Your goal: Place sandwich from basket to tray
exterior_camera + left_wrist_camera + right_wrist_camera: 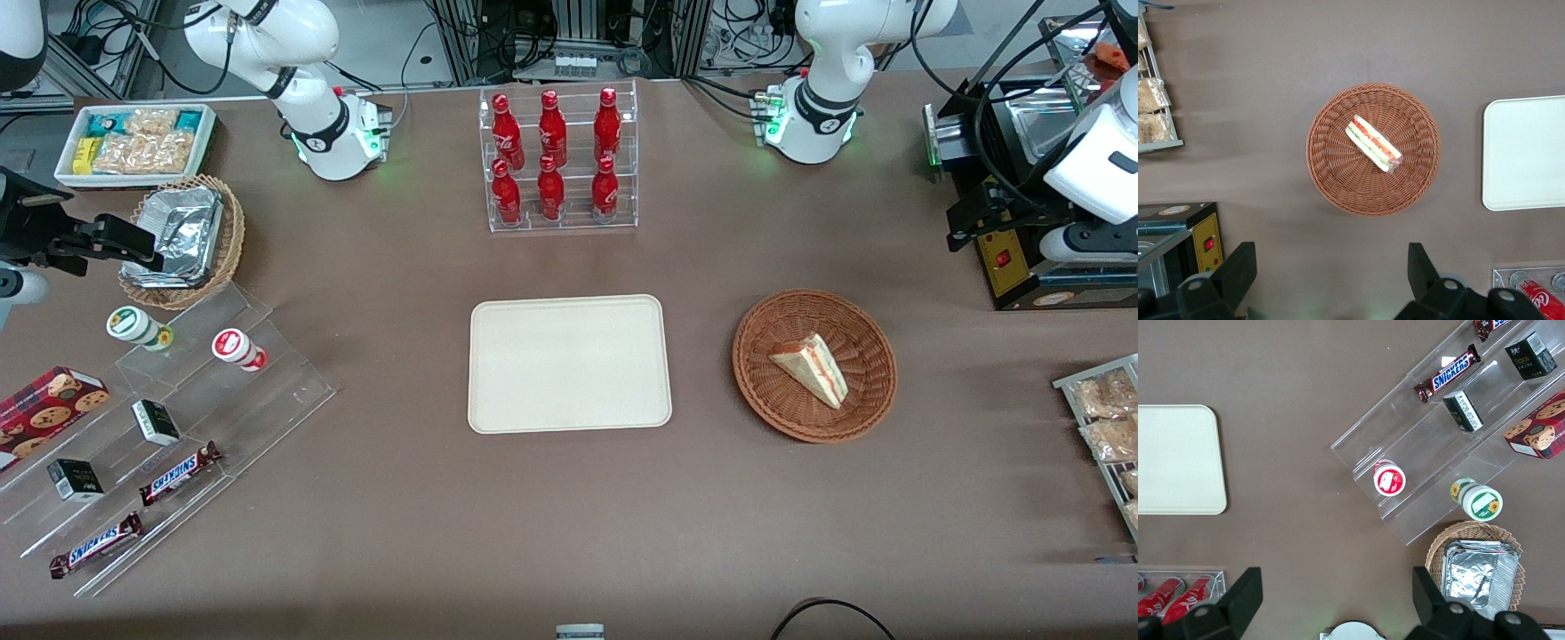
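The sandwich [811,369] lies in the round reddish-brown wicker basket [766,396], a pale wedge with red and green filling. The left wrist view looks down on the sandwich [1373,143] in the middle of the basket [1331,175]. The cream tray [569,364] lies flat beside the basket at the table's middle, with nothing on it; its edge shows in the left wrist view [1525,153]. My left gripper [962,231] hangs high above the table, farther from the front camera than the basket. In the left wrist view the gripper [1331,257] is wide open and holds nothing.
A clear rack of red bottles [560,160] stands farther back than the tray. A black machine with a red switch [1013,258] sits by the working arm. A rack of snack bags [1102,427] lies at the working arm's end of the table.
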`<action>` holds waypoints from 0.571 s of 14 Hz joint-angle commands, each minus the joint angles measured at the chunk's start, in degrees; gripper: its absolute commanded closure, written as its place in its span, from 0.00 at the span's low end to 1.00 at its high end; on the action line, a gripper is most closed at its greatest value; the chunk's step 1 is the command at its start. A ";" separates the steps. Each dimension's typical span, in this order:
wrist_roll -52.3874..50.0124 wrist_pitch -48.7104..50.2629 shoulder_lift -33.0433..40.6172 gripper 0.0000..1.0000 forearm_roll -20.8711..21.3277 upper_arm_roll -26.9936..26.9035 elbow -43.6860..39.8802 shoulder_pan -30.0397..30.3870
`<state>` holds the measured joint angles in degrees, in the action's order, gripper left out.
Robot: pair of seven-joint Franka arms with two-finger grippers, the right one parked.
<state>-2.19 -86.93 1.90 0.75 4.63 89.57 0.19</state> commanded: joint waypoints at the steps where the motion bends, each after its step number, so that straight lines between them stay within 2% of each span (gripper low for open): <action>1: 0.78 -0.08 0.39 0.00 0.74 -0.23 0.16 -0.19; 5: 0.08 -0.52 -2.15 0.00 0.83 -0.14 0.51 0.16; 8: -4.12 -3.32 -5.58 0.00 0.92 -0.06 3.22 -0.11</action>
<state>-3.54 -87.93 -1.73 0.88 4.44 90.98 0.37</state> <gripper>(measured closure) 0.000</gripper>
